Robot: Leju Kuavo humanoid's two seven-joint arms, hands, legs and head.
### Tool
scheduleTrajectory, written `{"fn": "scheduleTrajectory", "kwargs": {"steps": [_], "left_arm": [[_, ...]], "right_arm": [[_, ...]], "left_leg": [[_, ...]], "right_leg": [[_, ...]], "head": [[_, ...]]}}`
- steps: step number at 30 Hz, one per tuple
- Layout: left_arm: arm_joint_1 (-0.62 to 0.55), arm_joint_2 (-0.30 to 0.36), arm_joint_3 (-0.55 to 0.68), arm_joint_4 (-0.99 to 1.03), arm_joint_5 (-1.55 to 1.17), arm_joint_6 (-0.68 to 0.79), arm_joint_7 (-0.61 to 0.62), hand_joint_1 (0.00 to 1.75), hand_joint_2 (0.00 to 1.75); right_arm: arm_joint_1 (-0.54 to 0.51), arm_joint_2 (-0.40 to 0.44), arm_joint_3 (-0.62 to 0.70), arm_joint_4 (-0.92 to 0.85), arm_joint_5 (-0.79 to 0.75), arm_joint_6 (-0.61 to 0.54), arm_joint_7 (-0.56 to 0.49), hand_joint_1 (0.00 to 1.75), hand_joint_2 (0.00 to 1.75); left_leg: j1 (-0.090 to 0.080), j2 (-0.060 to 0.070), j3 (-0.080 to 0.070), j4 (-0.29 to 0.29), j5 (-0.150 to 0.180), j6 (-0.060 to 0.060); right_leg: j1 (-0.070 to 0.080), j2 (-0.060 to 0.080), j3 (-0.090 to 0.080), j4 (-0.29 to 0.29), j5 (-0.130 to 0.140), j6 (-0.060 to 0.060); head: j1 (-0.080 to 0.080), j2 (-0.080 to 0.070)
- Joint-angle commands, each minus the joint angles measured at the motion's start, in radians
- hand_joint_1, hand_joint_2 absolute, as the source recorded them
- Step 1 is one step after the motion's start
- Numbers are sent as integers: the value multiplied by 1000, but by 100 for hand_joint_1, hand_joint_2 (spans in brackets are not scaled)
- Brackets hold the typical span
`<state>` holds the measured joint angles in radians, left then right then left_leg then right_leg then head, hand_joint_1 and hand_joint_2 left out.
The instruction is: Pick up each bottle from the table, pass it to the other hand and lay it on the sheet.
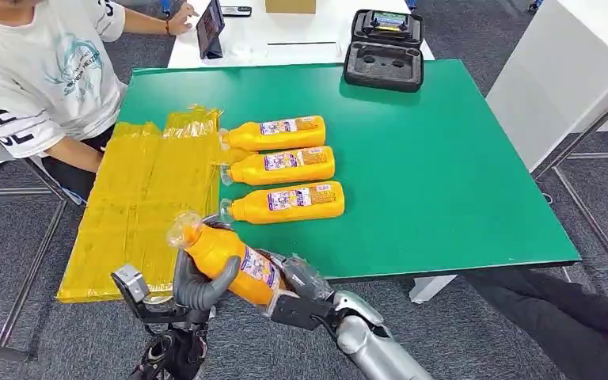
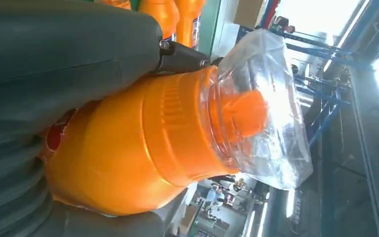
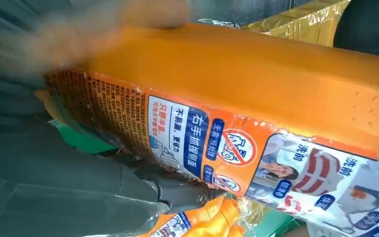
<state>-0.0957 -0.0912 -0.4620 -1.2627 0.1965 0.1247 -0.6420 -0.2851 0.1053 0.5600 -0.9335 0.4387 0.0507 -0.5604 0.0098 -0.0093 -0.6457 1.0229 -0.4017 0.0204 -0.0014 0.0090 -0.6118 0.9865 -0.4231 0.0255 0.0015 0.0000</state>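
Note:
An orange bottle with a clear plastic wrap over its cap hangs tilted over the table's front edge, cap toward the yellow sheet. My left hand grips it around the shoulder, and my right hand holds its base end. The left wrist view has the bottle's neck and wrapped cap past my left hand. Close up in the right wrist view is its label side, with my right hand under it. Three more orange bottles lie side by side on the green table.
A person in a white T-shirt sits at the table's far left beside the sheet. A black open case stands at the back edge, with a white table behind. A white cabinet stands right, and a person's dark trouser leg shows lower right.

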Motion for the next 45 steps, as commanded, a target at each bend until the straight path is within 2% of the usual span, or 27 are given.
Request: {"fn": "scheduleTrajectory", "kwargs": {"steps": [1, 4, 5, 6, 7, 8, 13, 21, 28, 34, 45], "left_arm": [[-31, 23, -38, 75, -8, 3, 17, 175, 175], [-29, 21, -34, 78, -11, 7, 37, 175, 175], [-26, 18, -27, 77, -5, 8, 42, 175, 175], [-23, 15, -21, 74, 2, 10, 48, 175, 175], [-23, 16, -22, 69, 4, 10, 49, 175, 175], [-27, 15, -22, 66, 8, 11, 51, 175, 175], [-28, 23, 2, 23, 40, 28, 62, 175, 175], [-19, 43, 69, -68, 109, 36, 81, 175, 175], [-2, 42, 79, -93, 117, 40, 84, 175, 175], [-17, 69, 177, -194, 65, 120, 63, 175, 175], [-16, 67, 178, -195, 64, 118, 66, 175, 175]], "right_arm": [[-16, -15, 1, -14, 2, 1, 6, 175, 175], [-5, -19, -4, -41, 6, -19, 9, 175, 175], [3, -20, -6, -60, 12, -45, 7, 168, 175], [14, -14, -20, -81, 0, -74, 4, 3, 175], [23, -10, -28, -98, -19, -78, -3, 0, 175], [29, -9, -32, -118, -32, -90, -4, 0, 0], [24, 1, -52, -132, -133, -72, -10, 0, 0], [23, 16, -58, -114, -199, -40, -14, 0, 0], [21, 15, -58, -111, -203, -38, -14, 0, 0], [22, 12, -73, -111, -239, -41, -24, 0, 0], [24, 12, -72, -112, -239, -41, -24, 0, 0]], "left_leg": [[0, 1, 5, -1, -2, 0], [0, 0, 4, -1, -1, -1], [0, 1, 7, -2, -2, -1], [0, 1, 5, -1, -2, -1], [0, 0, 3, -1, -1, 0], [0, 1, 5, -1, -2, -1], [0, 0, 4, -1, -1, -1], [0, 1, 3, -1, -1, -1], [0, 1, 5, -1, -2, -1], [0, 1, 1, 0, -1, -1], [0, 1, 5, -1, -2, -1]], "right_leg": [[0, -1, 5, -1, -2, 0], [0, -1, 4, -1, -1, 0], [0, -1, 7, -2, -2, 0], [0, -1, 5, -1, -2, 0], [0, 0, 3, -1, -1, 0], [0, -1, 5, -1, -2, 0], [0, -2, 4, -1, -2, 0], [0, 0, 3, 0, -1, 0], [0, 0, 5, -1, -2, 0], [0, 0, 1, 0, 0, 0], [0, -1, 5, -1, -2, 0]], "head": [[0, 0], [0, 0], [0, 0], [0, 0], [0, 0], [0, 0], [0, 0], [0, 0], [0, 0], [0, 0], [0, 0]]}}
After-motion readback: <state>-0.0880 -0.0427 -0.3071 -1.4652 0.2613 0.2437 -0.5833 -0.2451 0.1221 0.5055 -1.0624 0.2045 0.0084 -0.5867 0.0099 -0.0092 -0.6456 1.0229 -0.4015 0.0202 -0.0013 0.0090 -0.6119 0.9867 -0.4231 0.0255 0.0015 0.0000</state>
